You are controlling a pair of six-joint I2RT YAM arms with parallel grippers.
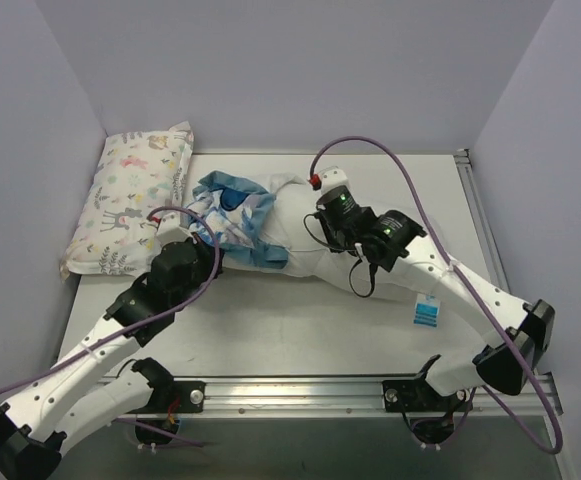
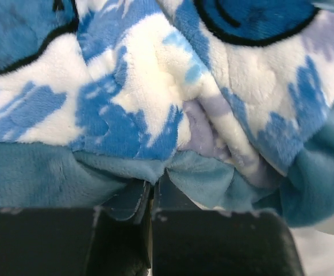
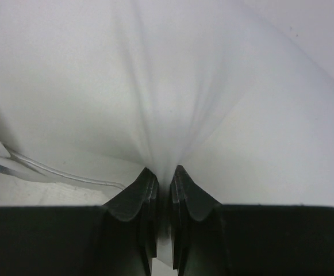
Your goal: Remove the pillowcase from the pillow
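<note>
While right hand (image 3: pixel 162 172) pinches pillow (image 3: pixel 155 86), pillowcase (image 2: pixel 132 115) hem sits inside left hand (image 2: pixel 153 187)

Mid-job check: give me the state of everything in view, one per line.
pillowcase: bunched over the pillow's left end, not yet off.
pillow: mostly bare, held up off the table.
left gripper: shut on the pillowcase's blue trim.
right gripper: shut on a pinch of the pillow.
small printed pillow: lying at far left, ungripped.

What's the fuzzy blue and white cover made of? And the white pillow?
The pillowcase looks like plush fleece, soft and matte: its surface is fuzzy with a short nap. The pillow looks like smooth, thin woven cloth, perhaps cotton or polyester, since it gathers into fine folds where pinched.
</note>
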